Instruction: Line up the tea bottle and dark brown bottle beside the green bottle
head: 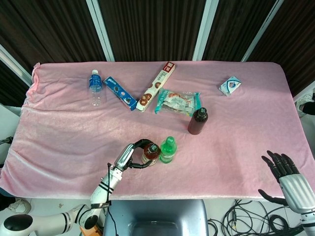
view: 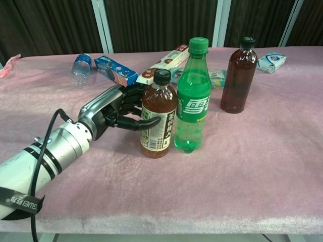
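The tea bottle, amber with a black cap, stands upright on the pink cloth, and my left hand grips it from the left with the fingers wrapped round its label. Touching its right side stands the green bottle. The dark brown bottle stands alone further back and to the right. From the head view, the tea bottle and the green bottle sit side by side near the front edge, with the dark brown bottle behind them. My right hand hovers off the table's front right corner, fingers spread, holding nothing.
At the back lie a clear water bottle, a blue biscuit box, a long biscuit box, a snack packet and a small blue-white carton. The table's front edge runs close to the bottles.
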Tool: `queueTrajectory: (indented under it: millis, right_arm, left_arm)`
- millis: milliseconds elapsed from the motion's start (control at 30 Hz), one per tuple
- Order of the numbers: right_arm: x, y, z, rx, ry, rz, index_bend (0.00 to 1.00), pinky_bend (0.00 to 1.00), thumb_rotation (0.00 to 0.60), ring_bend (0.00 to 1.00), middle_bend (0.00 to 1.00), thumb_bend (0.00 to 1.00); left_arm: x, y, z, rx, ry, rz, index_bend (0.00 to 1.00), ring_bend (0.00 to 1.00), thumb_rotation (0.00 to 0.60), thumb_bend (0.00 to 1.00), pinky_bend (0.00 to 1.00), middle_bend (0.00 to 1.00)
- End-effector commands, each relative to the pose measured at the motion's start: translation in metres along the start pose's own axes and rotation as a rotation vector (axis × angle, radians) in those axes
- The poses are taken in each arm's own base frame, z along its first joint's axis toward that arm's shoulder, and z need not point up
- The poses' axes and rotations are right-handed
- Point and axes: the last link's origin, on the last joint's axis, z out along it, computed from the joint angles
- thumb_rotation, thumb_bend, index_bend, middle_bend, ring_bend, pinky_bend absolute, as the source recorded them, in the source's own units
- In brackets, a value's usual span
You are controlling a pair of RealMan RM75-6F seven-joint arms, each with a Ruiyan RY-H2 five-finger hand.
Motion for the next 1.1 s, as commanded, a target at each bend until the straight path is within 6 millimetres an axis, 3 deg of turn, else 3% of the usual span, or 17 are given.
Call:
queueTrajectory:
  millis: [33,100,300,467,767,900,1100]
  right_arm:
    - [0.0,0.0,0.0,0.0,0.001,0.001,0.0,0.03,0.6,0.0,0.0,0.33]
    - [0.0,0.0,-0.001,0.0,0.002,0.001,0.0,0.03,0.6,0.0,0.0,0.33]
    - [0.0,0.0,-0.001,0.001,0.001,0.0,0.0,0.03,0.6,0.0,0.0,0.33]
    - [0.0,0.0,-0.001,0.0,0.002,-0.001,0.0,0.03,0.6,0.0,0.0,0.33]
    - [0.0,0.0,-0.001,0.001,0.003,-0.002,0.0,0.03,0.6,0.0,0.0,0.33]
    - [0.0,-0.001,-0.001,0.004,0.002,-0.003,0.0,0.03,0.6,0.0,0.0,0.33]
    - [0.001,0.0,-0.002,-0.001,0.012,-0.001,0.0,0.03,0.6,0.0,0.0,0.33]
  left_arm:
    - [0.0,-0.002,-0.001,0.006,-0.007,0.004,0.67,0.42,0.6,0.54,0.34,0.65]
    - [0.0,-0.002,-0.002,0.002,-0.009,0.009,0.62,0.4,0.6,0.53,0.33,0.63]
    - [0.0,-0.003,-0.003,-0.01,-0.01,0.016,0.36,0.3,0.6,0.46,0.24,0.52]
    - [0.002,-0.003,-0.005,-0.015,-0.014,0.003,0.24,0.21,0.6,0.41,0.19,0.42]
    - [0.006,-0.003,-0.009,-0.038,0.001,0.003,0.14,0.13,0.6,0.37,0.14,0.32]
    - [0.013,-0.002,-0.014,-0.055,0.017,0.016,0.06,0.06,0.6,0.35,0.11,0.19]
    - [0.045,-0.005,-0.039,-0.08,0.076,0.087,0.01,0.02,0.6,0.33,0.08,0.11]
